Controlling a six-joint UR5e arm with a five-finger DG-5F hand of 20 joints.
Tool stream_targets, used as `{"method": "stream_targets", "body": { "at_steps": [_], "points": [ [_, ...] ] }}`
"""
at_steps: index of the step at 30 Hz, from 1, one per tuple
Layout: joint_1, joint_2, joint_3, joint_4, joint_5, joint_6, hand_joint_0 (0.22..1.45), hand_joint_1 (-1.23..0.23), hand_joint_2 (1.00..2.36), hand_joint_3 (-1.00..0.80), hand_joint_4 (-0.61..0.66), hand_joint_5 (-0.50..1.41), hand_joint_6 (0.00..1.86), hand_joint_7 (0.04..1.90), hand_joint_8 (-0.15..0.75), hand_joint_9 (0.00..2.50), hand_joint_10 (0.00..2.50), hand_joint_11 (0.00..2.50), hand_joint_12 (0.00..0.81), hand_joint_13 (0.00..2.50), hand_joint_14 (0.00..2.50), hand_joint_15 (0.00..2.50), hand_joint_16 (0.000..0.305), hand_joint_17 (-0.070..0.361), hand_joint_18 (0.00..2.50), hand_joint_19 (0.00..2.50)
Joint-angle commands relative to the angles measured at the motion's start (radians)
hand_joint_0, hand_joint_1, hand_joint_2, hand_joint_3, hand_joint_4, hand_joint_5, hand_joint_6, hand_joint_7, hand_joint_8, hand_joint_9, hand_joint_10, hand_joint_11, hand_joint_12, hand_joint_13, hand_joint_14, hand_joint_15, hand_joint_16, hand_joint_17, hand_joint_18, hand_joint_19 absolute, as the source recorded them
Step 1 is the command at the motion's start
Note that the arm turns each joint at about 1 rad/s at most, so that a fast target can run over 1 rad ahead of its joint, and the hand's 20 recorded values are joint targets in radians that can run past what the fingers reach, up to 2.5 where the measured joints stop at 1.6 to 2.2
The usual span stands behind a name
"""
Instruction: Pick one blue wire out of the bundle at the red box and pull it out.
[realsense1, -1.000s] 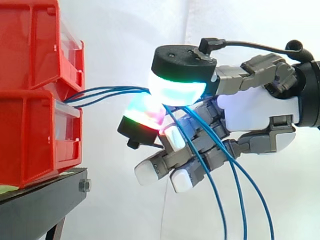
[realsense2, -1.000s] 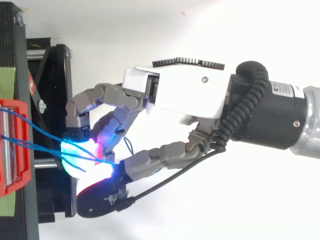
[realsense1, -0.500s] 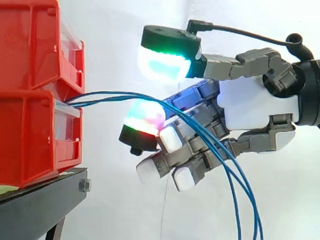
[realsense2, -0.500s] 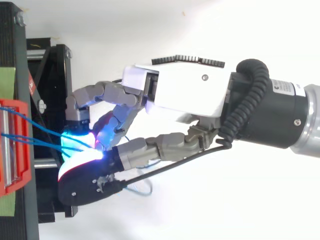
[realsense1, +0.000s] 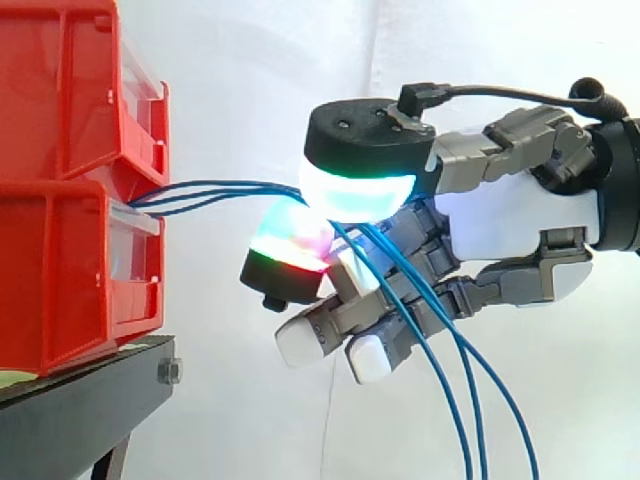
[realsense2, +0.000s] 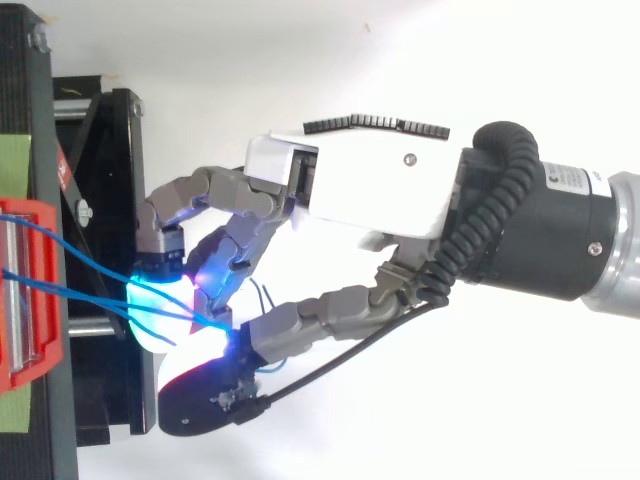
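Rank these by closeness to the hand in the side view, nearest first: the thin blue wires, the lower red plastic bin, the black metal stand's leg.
1. thin blue wires: pinched in the hand itself, at its left end.
2. lower red plastic bin: to the left, across a gap.
3. black metal stand's leg: bottom left, under the bin.

A white fabric curtain (realsense1: 250, 60) is hanging behind the scene in the side view, falling in soft vertical folds and catching bright, even light. A black metal stand (realsense1: 70, 415) is standing at lower left, with a silver hex bolt (realsense1: 169, 372) sticking out at its corner. From above, pale green tape (realsense2: 12, 165) is lying on the stand's top.
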Motion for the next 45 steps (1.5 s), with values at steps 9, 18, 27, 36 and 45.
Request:
{"method": "stream_targets", "body": {
  "at_steps": [9, 18, 27, 36, 45],
  "points": [
    [-0.006, 0.000, 0.000, -0.005, -0.011, 0.000, 0.57, -0.64, 1.00, -0.50, 0.24, -0.05, 0.76, 1.26, 0.433, 1.28, 0.02, 0.59, 0.457, 1.02, 0.01, 0.35, 0.054, 0.121, 1.01, 0.51],
    [-0.006, 0.000, 0.000, -0.002, -0.014, -0.003, 0.72, -0.93, 1.01, -0.37, 0.16, -0.13, 0.91, 1.33, 0.439, 1.14, 0.02, 0.73, 0.468, 0.97, 0.01, 0.35, 0.053, 0.119, 0.97, 0.45],
    [-0.008, 0.000, 0.000, -0.005, -0.011, -0.001, 0.58, -0.81, 1.00, -0.50, 0.29, -0.12, 0.86, 1.23, 0.410, 1.10, 0.02, 0.66, 0.461, 0.95, 0.01, 0.36, 0.053, 0.120, 0.94, 0.46],
    [-0.008, 0.000, 0.002, -0.005, -0.014, -0.001, 0.59, -0.59, 1.00, -0.47, 0.25, -0.05, 0.72, 1.27, 0.419, 1.34, 0.02, 0.79, 0.461, 1.02, 0.01, 0.38, 0.054, 0.121, 0.98, 0.52],
    [-0.005, 0.000, 0.000, 0.000, -0.014, -0.003, 0.67, -0.88, 1.02, -0.25, 0.18, -0.15, 0.90, 1.23, 0.429, 1.15, 0.02, 1.07, 0.477, 0.91, 0.01, 0.37, 0.055, 0.124, 0.92, 0.47]
  ]
}}
